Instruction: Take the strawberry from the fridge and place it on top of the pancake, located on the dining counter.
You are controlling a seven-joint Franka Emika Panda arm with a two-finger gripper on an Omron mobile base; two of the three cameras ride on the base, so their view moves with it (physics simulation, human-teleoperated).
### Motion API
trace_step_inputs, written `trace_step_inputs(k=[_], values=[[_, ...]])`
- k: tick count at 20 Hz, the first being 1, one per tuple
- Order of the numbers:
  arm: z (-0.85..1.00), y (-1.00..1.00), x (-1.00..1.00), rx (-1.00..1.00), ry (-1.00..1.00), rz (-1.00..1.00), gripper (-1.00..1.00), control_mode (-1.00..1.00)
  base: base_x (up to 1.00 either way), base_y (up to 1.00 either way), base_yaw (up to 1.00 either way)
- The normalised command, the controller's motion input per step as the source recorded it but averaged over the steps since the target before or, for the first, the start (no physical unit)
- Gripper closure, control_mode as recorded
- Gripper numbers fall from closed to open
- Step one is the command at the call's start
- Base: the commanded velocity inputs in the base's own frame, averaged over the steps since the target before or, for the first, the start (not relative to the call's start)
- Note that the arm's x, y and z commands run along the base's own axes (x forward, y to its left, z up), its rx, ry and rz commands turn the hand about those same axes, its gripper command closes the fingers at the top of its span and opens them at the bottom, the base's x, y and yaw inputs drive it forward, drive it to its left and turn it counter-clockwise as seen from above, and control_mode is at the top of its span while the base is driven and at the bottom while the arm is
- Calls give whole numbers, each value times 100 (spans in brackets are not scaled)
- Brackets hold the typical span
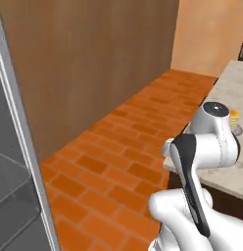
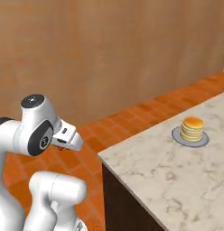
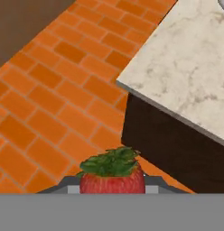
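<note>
While the arm is held over the brick floor:
Hand view: the strawberry (image 3: 112, 177) is squeezed by the almost closed gripper (image 3: 112, 188).
Right base view: the pancake (image 2: 193, 128) is seen on the dining counter (image 2: 177, 176).

The white arm folds tightly at the lower left of the right base view, its elbow raised and wrist angled down to the right, with the gripper (image 2: 64, 146) clamped on a small red strawberry (image 3: 112, 182).
</note>
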Motion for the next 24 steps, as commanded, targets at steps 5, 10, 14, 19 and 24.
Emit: trace_step_inputs(k=[5,10,14,19,24], values=[[0,0,0,0,0,0,100,100,25,31,81],[0,0,0,0,0,0,100,100,100,0,52],[0,0,0,0,0,0,100,100,100,-3,29],[0,0,0,0,0,0,100,100,100,0,-13],[0,0,0,0,0,0,100,100,93,-3,-63]])
